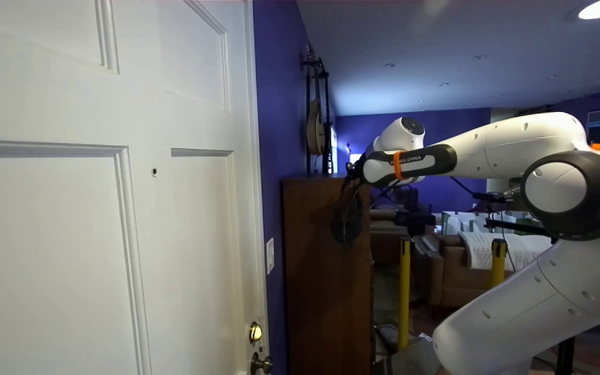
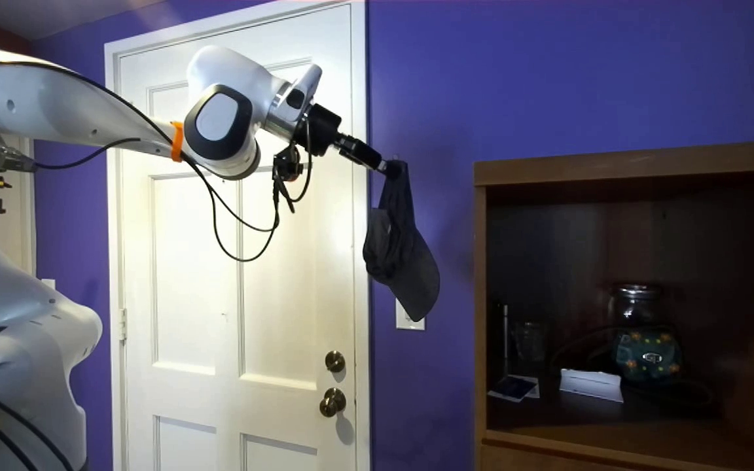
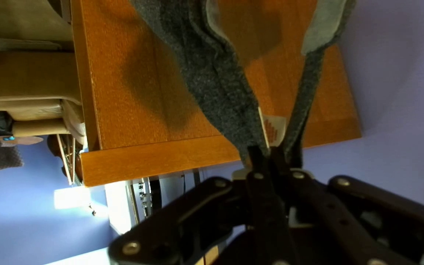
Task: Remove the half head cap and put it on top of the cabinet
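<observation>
The gripper (image 2: pixel 385 167) pinches the cap (image 2: pixel 411 258), apparently by its band (image 2: pixel 401 193). Carried right too low, it could snag the cabinet (image 2: pixel 632 164).

The cap (image 2: pixel 410 252) is matt, fuzzy cloth, the cabinet (image 1: pixel 326 291) wood, the doorknob (image 2: pixel 332 401) glossy metal.

The tool (image 3: pixel 269 154) pinches the grey cap (image 3: pixel 217 81), with the brown cabinet (image 3: pixel 123 125) and purple wall (image 3: pixel 396 84) beyond.
</observation>
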Robot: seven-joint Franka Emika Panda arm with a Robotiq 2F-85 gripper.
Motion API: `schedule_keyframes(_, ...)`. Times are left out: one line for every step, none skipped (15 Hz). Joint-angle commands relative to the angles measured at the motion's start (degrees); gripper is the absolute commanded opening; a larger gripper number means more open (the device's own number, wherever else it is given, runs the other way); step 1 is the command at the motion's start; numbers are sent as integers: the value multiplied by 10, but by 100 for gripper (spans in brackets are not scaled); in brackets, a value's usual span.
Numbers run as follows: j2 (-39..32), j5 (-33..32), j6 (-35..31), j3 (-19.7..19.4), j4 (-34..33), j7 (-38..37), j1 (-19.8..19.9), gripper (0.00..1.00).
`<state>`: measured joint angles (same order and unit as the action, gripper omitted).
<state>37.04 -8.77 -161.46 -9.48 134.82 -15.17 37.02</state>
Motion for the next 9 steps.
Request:
schedule_keyframes(-1, 8, 0, 4, -1, 6, 4, 6)
schedule_keyframes(-1, 8, 0, 4, -1, 6, 4, 6)
schedule_keyframes(-1, 8, 0, 4, -1, 6, 4, 6)
schedule_keyframes(-1, 9, 0, 4, -1, 6, 4, 6)
schedule_keyframes(-1, 9, 0, 4, -1, 6, 4, 6)
schedule_keyframes(-1, 9, 0, 4, -1, 6, 4, 6)
schedule_keyframes(-1, 9, 0, 4, -1, 6, 4, 1)
schedule_keyframes(-9, 9, -8, 0, -14, 6, 6, 1)
schedule_keyframes(-15, 9, -15, -2, -25, 7, 7, 1)
